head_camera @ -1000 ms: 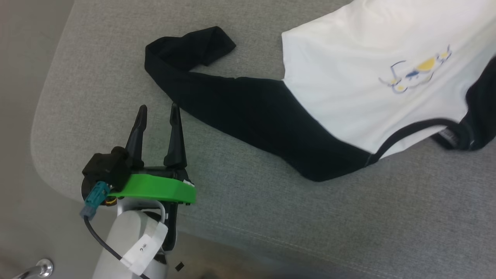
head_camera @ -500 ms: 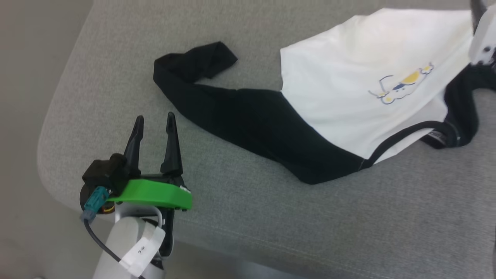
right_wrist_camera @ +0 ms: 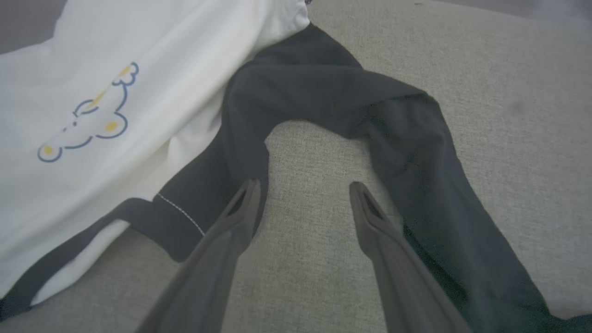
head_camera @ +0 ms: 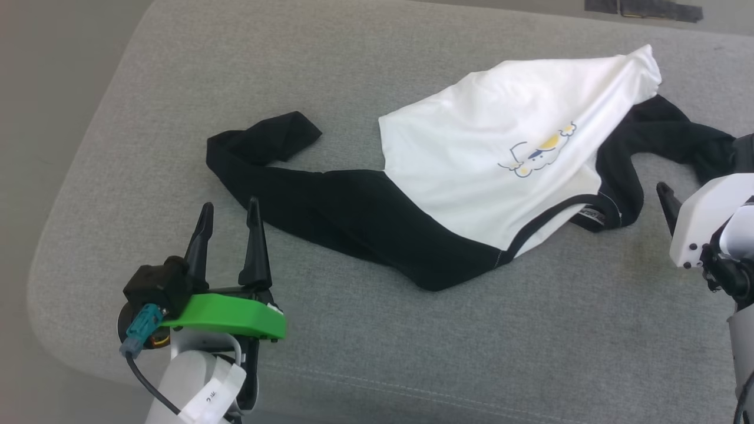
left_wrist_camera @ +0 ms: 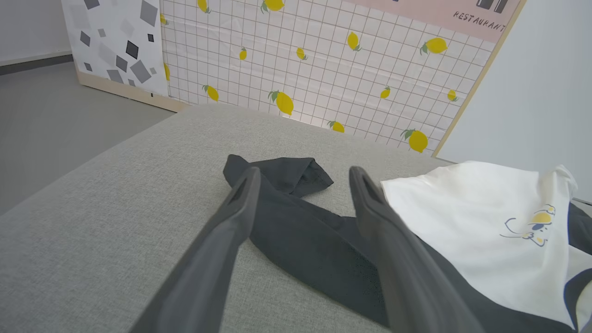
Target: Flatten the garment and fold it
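I see garment lying on grey cushion, middle to right — rumpled, no fold made. White body bunched; left sleeve stretched out, cuff doubled back; right sleeve kinked into arch. Flattening all left to do, I judge. My left gripper spread wide, empty, near left sleeve. My right gripper spread wide, empty, over bare cushion inside arch. Lemon-print panel behind — nothing seems to block my reach.
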You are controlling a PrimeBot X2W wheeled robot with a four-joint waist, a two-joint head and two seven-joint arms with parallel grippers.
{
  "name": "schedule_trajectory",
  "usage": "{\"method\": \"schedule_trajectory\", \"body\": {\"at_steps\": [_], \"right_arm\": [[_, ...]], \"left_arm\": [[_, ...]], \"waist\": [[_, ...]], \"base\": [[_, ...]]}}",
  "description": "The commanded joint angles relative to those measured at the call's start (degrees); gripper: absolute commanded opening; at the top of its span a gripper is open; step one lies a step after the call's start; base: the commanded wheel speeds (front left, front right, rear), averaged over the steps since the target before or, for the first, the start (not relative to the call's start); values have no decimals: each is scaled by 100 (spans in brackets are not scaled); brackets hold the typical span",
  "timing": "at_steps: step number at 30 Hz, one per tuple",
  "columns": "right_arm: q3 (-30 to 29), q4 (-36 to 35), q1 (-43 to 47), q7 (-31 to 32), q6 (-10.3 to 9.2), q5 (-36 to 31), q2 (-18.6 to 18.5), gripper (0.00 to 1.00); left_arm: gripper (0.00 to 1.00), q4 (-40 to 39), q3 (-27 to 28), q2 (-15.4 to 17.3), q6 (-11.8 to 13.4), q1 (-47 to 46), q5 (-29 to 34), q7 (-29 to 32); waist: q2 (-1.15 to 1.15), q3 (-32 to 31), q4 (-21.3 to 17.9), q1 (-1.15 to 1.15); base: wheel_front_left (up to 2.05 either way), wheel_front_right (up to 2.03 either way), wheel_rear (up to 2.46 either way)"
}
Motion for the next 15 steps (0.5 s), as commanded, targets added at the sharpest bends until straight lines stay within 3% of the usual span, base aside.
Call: {"method": "schedule_trajectory", "body": {"at_steps": [1, 15], "right_arm": [[25, -58, 1, 129, -9, -43, 9, 100], [535, 753, -902, 882, -9, -801, -71, 100]], "left_arm": [[100, -27, -13, -15, -35, 31, 86, -26], [100, -69, -161, -15, 16, -176, -28, -26]], "waist": [[0, 45, -34, 0], [0, 619, 282, 0]], "base": [[0, 0, 0], [0, 0, 0]]}}
